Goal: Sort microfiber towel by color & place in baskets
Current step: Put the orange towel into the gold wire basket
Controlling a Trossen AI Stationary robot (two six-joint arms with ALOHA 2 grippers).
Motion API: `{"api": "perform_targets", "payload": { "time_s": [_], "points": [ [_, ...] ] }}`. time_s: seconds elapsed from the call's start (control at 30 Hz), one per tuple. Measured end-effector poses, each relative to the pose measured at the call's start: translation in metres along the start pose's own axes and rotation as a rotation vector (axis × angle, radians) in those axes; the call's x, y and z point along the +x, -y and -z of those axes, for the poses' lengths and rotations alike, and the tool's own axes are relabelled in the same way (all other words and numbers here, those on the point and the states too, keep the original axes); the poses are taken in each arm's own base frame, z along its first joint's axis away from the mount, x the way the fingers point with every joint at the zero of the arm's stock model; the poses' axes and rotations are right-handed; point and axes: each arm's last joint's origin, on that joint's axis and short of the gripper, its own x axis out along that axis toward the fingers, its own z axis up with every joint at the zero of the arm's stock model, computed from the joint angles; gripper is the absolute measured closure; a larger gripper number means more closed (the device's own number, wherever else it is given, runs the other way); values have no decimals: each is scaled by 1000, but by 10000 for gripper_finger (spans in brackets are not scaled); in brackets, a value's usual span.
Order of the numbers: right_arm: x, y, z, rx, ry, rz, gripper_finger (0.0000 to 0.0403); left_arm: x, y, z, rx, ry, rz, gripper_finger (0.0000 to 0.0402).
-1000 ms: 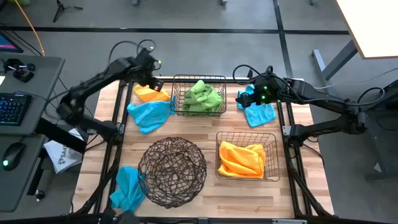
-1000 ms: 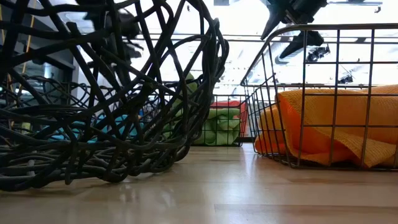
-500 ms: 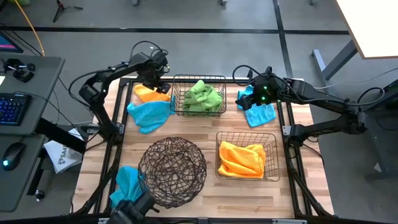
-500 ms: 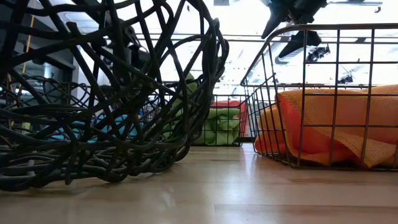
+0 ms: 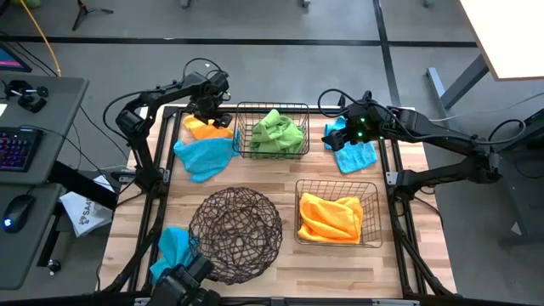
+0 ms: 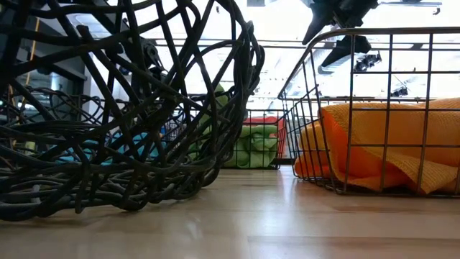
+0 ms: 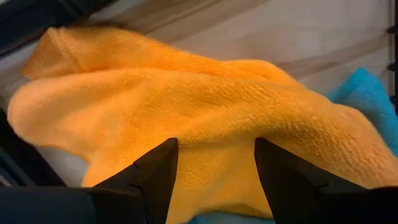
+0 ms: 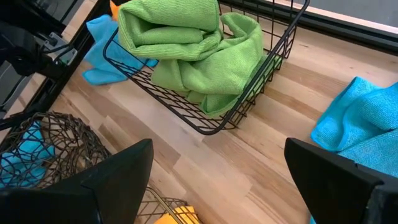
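An orange towel point(image 5: 204, 128) lies crumpled at the table's far left, its near edge on a blue towel point(image 5: 204, 156). My left gripper point(image 5: 212, 113) is open close above the orange towel point(image 7: 186, 106), one finger on each side of its middle hump. My right gripper point(image 5: 338, 134) is open and empty over a blue towel point(image 5: 355, 155) at the far right. A rectangular basket point(image 5: 242, 144) holds green towels point(image 5: 276, 129). Another rectangular basket point(image 5: 374, 212) holds an orange towel point(image 5: 331, 217). The round woven basket point(image 5: 235, 235) stands near the front. A third blue towel point(image 5: 172, 255) lies beside it. My left gripper's open fingers point(image 7: 155, 174) point down over the middle of the orange towel point(image 7: 211, 124), which lies crumpled on the table. Whether the fingertips touch it, I cannot tell.
The table's dark frame rails point(image 5: 157, 183) run along its left and right edges. Bare wood point(image 5: 289, 174) shows between the three baskets. A desk with a keyboard point(image 5: 17, 149) stands left of the table.
My left arm has swung round, and its gripper has gone a little toward the table's right edge and down toward the orange towel.
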Motion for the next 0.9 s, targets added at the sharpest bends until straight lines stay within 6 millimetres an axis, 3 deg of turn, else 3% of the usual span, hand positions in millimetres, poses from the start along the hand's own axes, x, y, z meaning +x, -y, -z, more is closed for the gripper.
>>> {"api": "perform_targets", "payload": {
  "time_s": [0.3,0.4,0.53,0.67,0.77,0.9],
  "points": [
    [0,0,0,-14,2,2,45,1,0,-2,99,17,-12,212],
    [0,0,0,-18,3,3,45,1,2,-2,119,23,-45,260],
    [0,0,0,-18,4,4,45,1,3,-1,153,23,-47,373],
    [0,0,0,-18,3,4,45,0,4,1,171,3,-50,396],
    [0,0,0,-18,4,4,45,-11,5,8,183,12,-36,400],
    [0,0,0,-25,4,4,45,-46,4,21,209,142,21,401]
  ]
}}
